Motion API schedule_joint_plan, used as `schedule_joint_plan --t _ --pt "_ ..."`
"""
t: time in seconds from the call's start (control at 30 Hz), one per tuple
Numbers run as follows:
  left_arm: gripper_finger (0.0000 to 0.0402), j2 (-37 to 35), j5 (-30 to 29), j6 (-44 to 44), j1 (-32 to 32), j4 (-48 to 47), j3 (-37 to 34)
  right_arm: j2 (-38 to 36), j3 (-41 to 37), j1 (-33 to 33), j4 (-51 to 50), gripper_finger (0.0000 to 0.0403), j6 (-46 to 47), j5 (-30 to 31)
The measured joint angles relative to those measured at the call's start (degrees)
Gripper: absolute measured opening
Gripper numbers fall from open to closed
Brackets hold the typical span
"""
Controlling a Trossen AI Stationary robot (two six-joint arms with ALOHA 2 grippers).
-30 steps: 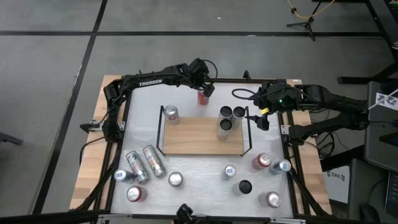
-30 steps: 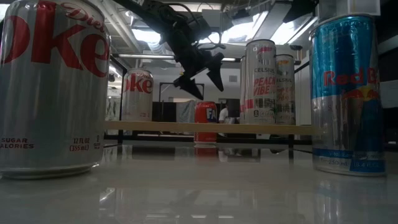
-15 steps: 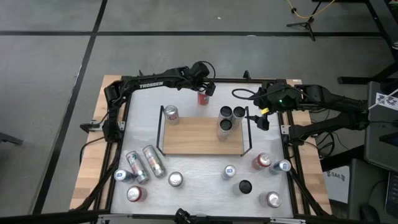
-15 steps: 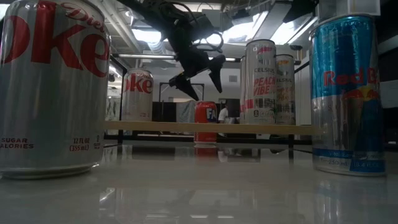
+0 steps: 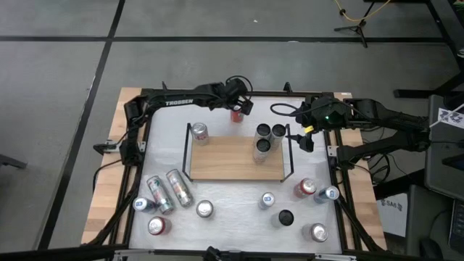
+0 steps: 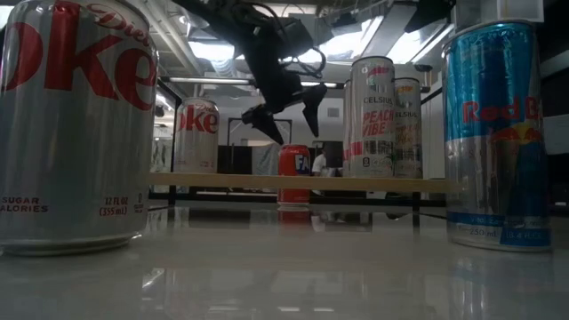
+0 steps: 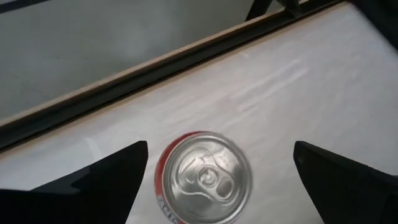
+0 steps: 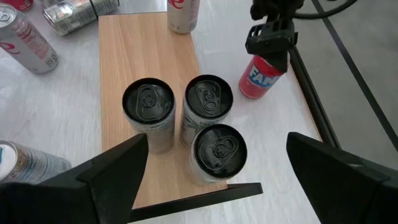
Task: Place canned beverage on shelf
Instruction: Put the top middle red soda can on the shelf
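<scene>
A red can (image 5: 236, 114) stands upright on the white tabletop, just beyond the far edge of the wooden shelf (image 5: 232, 161). My left gripper (image 5: 242, 106) hangs open above it. In the left wrist view the can's silver top (image 7: 203, 176) shows between and below the two fingers, which stand apart from it. In the low view the gripper (image 6: 288, 116) is clear above the can (image 6: 294, 172). The shelf holds one can (image 5: 199, 133) at its far left and three dark-topped cans (image 8: 208, 124) at its far right. My right gripper (image 5: 305, 139) waits open by the shelf's right rail.
Several loose cans stand on the near part of the table, two of them lying down (image 5: 168, 190). A Diet Coke can (image 6: 76, 124) and a Red Bull can (image 6: 496, 133) stand close to the low camera. A black cable (image 5: 281, 110) loops at the far right.
My left gripper has rolled at the wrist and edged closer over the red can, its fingers still wide apart. The can has stayed where it was.
</scene>
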Motion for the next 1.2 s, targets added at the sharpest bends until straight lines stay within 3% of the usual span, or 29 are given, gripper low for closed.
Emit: schedule_joint_plan --t 1.2 --pt "0.0396 2.23 -4.46 -3.96 -1.35 -0.87 -0.02 0.00 0.00 0.00 0.00 0.0379 0.00 -0.01"
